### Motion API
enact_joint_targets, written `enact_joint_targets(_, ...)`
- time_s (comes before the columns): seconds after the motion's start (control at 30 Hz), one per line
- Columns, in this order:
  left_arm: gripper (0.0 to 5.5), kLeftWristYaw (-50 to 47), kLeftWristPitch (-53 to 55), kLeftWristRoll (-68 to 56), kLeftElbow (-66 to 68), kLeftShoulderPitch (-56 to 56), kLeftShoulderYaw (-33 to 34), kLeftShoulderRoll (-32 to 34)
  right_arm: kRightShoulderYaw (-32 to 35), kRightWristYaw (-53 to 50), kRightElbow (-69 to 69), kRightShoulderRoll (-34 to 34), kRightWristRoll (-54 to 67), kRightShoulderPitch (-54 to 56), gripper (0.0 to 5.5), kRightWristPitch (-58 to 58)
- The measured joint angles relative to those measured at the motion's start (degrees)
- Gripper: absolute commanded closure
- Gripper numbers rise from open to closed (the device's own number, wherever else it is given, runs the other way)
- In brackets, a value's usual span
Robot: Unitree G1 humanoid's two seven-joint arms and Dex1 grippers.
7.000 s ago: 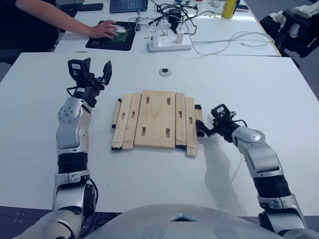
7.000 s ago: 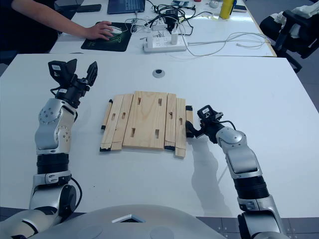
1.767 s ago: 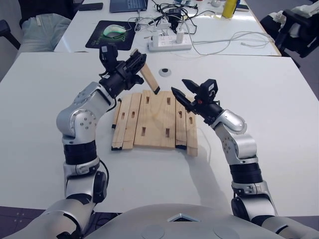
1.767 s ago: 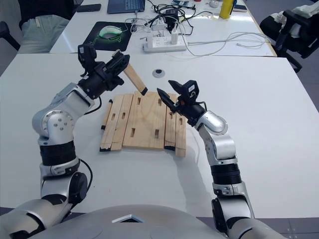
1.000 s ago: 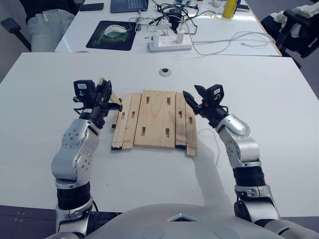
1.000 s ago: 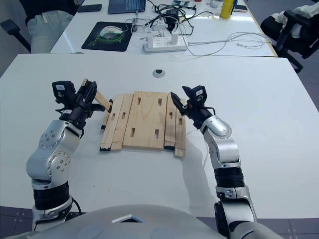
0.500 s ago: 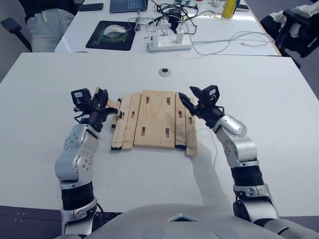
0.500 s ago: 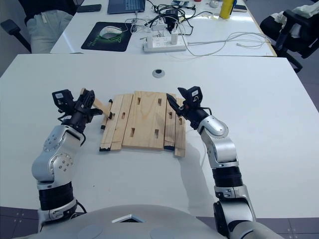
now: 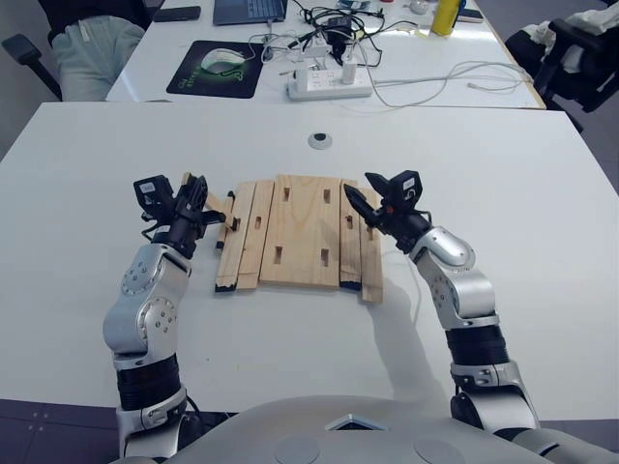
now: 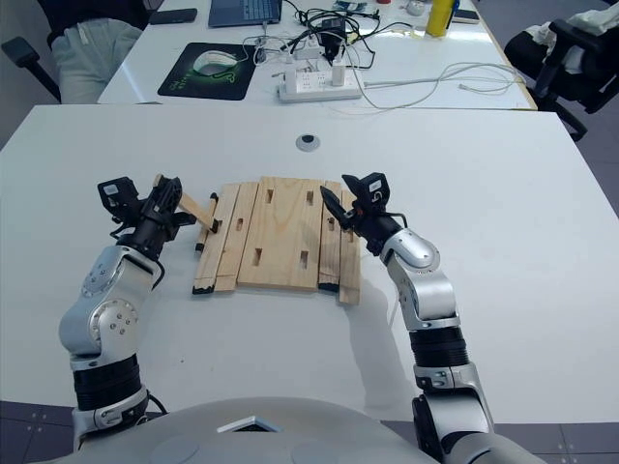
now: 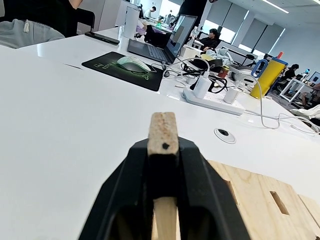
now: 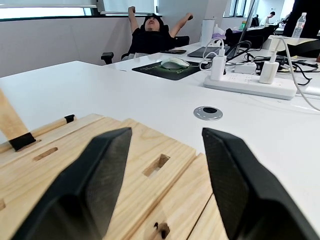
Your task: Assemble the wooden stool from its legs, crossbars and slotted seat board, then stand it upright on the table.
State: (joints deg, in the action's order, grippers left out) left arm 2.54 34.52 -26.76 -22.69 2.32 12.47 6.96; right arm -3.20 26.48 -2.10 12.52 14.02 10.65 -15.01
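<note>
1. Over on the left side of the flat pile, my left gripper (image 9: 195, 200) is clamped tight on a wooden stick (image 11: 162, 131) with a black-capped end; the stick slants down toward the pile and its black tip sits right by the outermost left plank; can't tell if they actually touch.
2. Middle of the white table (image 9: 503, 164), the seat board (image 9: 305, 227) lies flat with its slots facing up; narrower slotted planks lie alongside it, the left planks (image 9: 242, 237) on one side and the right planks (image 9: 360, 246) on the other, edges pretty much butted together; the stool is not assembled, nothing upright.
3. My right gripper (image 9: 366, 193) hovers just above the far right corner of the pile, partly open and holding nothing; on the right wrist camera the fingers (image 12: 105, 180) sit either side of a slot in the wood below.
4. Behind the pile a round cable grommet (image 9: 320, 141) sits in the tabletop; on the next desk back I see a power strip (image 9: 329, 85) with a tangle of cables and a mouse (image 9: 229, 56) on a dark mat.
</note>
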Motion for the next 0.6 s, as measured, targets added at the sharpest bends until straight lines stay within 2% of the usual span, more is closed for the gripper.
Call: enact_joint_targets(0.6,5.07,-0.1,1.6,0.9,-0.2,1.1,-0.9,0.3,-0.1,0.1,-1.2,0.0,0.0,-0.1,2.88,-0.7)
